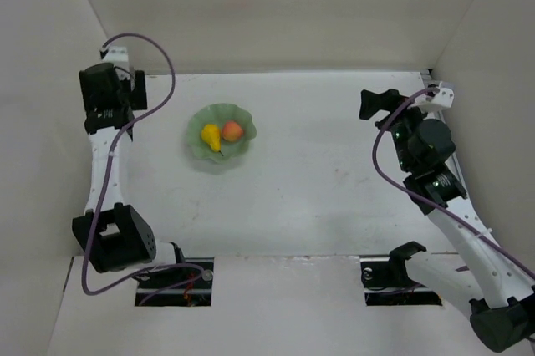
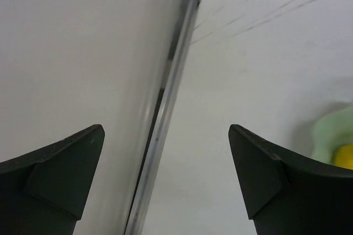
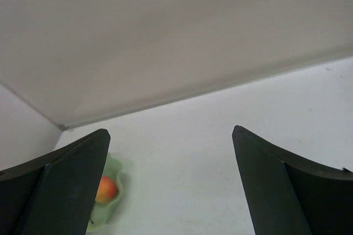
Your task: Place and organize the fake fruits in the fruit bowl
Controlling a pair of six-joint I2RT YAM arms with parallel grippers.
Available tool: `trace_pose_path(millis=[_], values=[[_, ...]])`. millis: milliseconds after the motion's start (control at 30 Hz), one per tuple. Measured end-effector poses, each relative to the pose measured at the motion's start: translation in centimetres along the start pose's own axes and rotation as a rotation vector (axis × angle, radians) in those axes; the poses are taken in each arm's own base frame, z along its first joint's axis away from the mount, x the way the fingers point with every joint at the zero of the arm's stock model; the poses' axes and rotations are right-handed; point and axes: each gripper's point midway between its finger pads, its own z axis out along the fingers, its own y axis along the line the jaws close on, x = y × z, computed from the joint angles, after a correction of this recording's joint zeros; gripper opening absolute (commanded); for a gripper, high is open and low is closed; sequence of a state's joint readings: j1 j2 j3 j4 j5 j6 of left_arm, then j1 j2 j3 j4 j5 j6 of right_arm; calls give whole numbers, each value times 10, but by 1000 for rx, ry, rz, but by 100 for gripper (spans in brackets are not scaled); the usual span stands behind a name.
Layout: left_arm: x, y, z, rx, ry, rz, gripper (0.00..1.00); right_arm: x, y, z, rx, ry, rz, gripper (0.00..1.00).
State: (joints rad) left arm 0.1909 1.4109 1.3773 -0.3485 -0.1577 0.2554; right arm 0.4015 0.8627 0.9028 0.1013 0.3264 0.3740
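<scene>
Both pear (image 1: 211, 136) and peach (image 1: 233, 131) in fruit bowl (image 1: 199, 159); left pincer (image 2: 165, 128) near, right pincer (image 3: 171, 130) far off; each spread wide.

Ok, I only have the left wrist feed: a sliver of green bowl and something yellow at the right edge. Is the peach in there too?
Observer: Yes, the peach lies in the bowl, beside the pear.
Operator: Which side of the pear?
Observer: On the pear's right, seen from overhead.
Operator: And the other arm?
Observer: The right pincer is open, holding nothing, well off to the bowl's right.
</scene>
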Motion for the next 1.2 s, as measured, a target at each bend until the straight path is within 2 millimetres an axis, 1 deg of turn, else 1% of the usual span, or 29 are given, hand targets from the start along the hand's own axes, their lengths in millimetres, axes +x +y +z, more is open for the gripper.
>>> trace_pose_path(millis=[33,67,100,133,200,233,300,367,500,600,933,1033,1200], values=[[19,18,1,-48,35,-29,100,5,-10,0,28,12,-3,100],[40,29,1,-82,70,-58,100,10,-20,-1,58,26,-5,100],[59,34,2,-102,105,-82,100,15,-30,-1,85,39,-7,100],[81,36,3,-117,140,-111,100,19,-40,-2,114,50,-10,100],[123,34,-1,-134,213,-162,100,25,-55,-4,158,66,-13,100],[139,32,-5,-138,244,-184,100,27,-62,-5,178,71,-15,100],[154,31,-9,-149,268,-217,100,27,-71,-6,206,74,-16,100],[154,35,-12,-164,257,-242,100,25,-76,-6,222,70,-14,100],[139,50,-17,-205,187,-290,99,24,-78,-6,227,69,-11,100],[130,56,-19,-222,148,-316,99,25,-78,-6,224,71,-11,100],[128,50,-18,-192,140,-348,98,29,-79,-6,227,78,5,100],[128,48,-17,-183,138,-352,94,33,-81,-7,232,89,4,100],[128,43,-17,-154,142,-354,95,34,-81,-7,232,92,3,100]])
